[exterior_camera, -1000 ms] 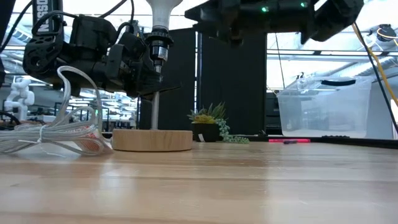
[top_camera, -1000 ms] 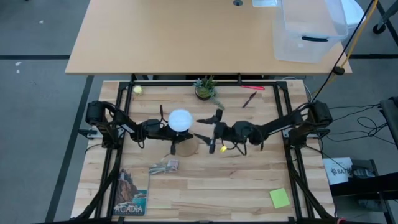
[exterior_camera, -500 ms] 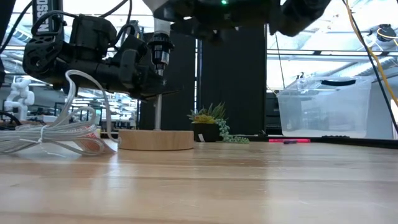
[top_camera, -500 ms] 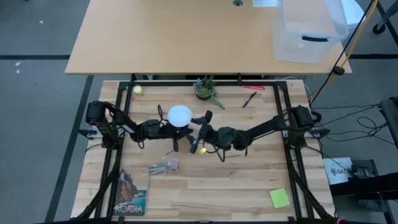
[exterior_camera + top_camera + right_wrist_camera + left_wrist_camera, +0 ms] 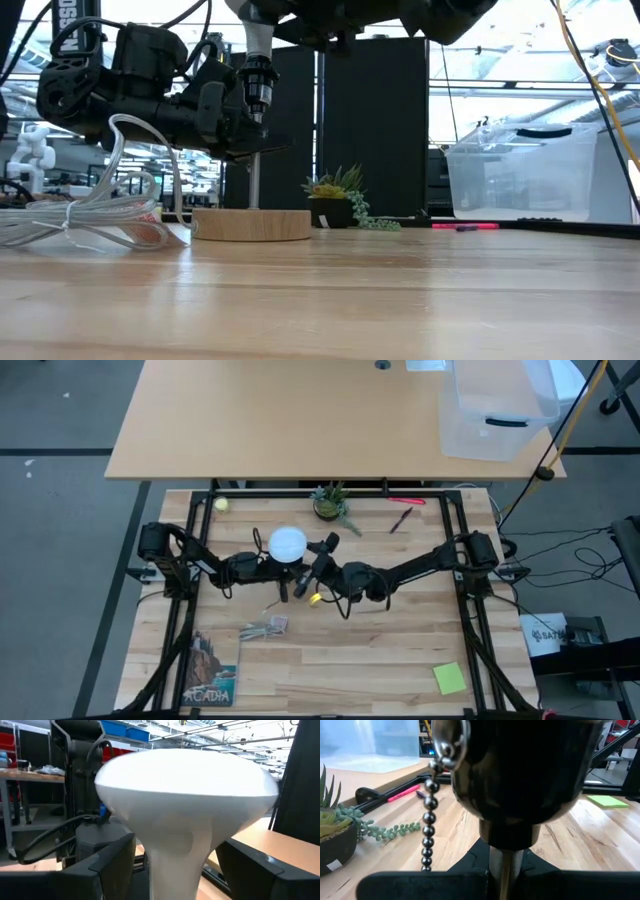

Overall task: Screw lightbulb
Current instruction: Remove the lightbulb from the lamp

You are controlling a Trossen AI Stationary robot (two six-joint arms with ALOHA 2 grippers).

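1. Nearest along the surface (image 5: pixel 400 300) lies a loose coil of pale cable (image 5: pixel 80 215), and just behind it sits the wooden base (image 5: pixel 252 224) of the lamp stand. The base rests flat on the wood, with a thin stem (image 5: pixel 253 180) rising straight up from it.

2. The left claw (image 5: pixel 272 568) is pinched shut on the stand just under the black socket (image 5: pixel 520 770). I'd say it is there to stop the stand from turning or tipping while the bulb is twisted. A bead pull-chain (image 5: pixel 428 825) hangs free beside the socket.

3. The bulb (image 5: pixel 288 544) stands upright on top of the socket, globe up, its screw base (image 5: pixel 258 92) down in the socket mouth. How far the thread has gone in I can't tell.

4. The right claw (image 5: pixel 322 560) is spread wide, its fingers (image 5: pixel 252 867) either side of the bulb's neck (image 5: pixel 175 865) under the globe and not pressing on it. That looks like the reach-in for a turn: it must close gently, then rotate.

5. Farther back on the surface stand a small potted plant (image 5: pixel 335 200) and a pink marker (image 5: pixel 465 226), well clear of the work.

6. Beyond those, a clear plastic bin (image 5: pixel 520 180) sits on another table.
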